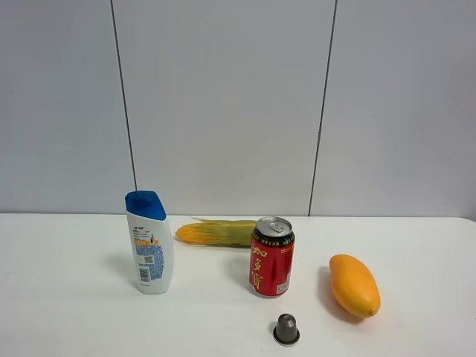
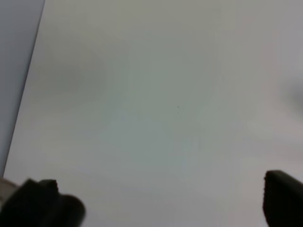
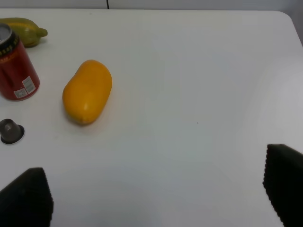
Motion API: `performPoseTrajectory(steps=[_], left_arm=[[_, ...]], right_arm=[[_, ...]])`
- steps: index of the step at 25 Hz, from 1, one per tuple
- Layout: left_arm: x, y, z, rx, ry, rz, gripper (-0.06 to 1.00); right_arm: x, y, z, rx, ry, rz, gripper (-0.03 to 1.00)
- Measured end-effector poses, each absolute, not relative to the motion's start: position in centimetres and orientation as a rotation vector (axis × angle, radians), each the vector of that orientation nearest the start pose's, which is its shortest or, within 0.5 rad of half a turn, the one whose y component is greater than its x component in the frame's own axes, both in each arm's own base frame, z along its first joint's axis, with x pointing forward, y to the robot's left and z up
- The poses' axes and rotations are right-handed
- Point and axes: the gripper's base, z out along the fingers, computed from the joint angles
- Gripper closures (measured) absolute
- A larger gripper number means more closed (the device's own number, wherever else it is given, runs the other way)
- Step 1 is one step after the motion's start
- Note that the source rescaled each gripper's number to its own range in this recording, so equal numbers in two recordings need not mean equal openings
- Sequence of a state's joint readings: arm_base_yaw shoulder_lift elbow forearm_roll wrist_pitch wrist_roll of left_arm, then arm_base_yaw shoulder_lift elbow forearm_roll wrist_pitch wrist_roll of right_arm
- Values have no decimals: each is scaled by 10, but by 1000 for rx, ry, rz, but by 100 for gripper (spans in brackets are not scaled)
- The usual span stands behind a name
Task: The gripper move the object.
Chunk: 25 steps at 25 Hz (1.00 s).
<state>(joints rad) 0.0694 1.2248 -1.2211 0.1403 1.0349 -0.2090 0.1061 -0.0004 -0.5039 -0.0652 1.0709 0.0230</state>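
The white shampoo bottle (image 1: 150, 243) with a blue flip cap stands upright on the white table (image 1: 67, 297), left of the middle. No arm or gripper shows in the exterior view. In the left wrist view my left gripper (image 2: 161, 203) is open over bare table, its black fingertips (image 2: 42, 203) far apart; the bottle is out of that view. In the right wrist view my right gripper (image 3: 156, 198) is open, fingertips (image 3: 26, 198) wide apart and holding nothing.
A red drink can (image 1: 271, 257) stands mid-table, also in the right wrist view (image 3: 16, 66). A corn cob (image 1: 217, 233) lies behind it. An orange mango (image 1: 354, 285) lies right, also in the right wrist view (image 3: 87, 91). A small grey capsule (image 1: 286, 329) sits in front, also in the right wrist view (image 3: 10, 130).
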Motion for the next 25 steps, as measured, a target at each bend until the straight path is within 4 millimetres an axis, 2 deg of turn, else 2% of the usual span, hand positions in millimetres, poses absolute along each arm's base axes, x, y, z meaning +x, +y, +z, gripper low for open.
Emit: performPoseTrajectory(steps=[13, 21, 25], left_arm=[[128, 21, 350, -303, 2367, 117, 9], [70, 17, 322, -312, 2324, 115, 9], [46, 16, 318, -345, 2329, 115, 9]], right_arm=[[-5, -6, 278, -82, 2047, 2, -3], [-5, -6, 278, -82, 2047, 2, -3], [-5, -6, 278, -82, 2047, 2, -3]])
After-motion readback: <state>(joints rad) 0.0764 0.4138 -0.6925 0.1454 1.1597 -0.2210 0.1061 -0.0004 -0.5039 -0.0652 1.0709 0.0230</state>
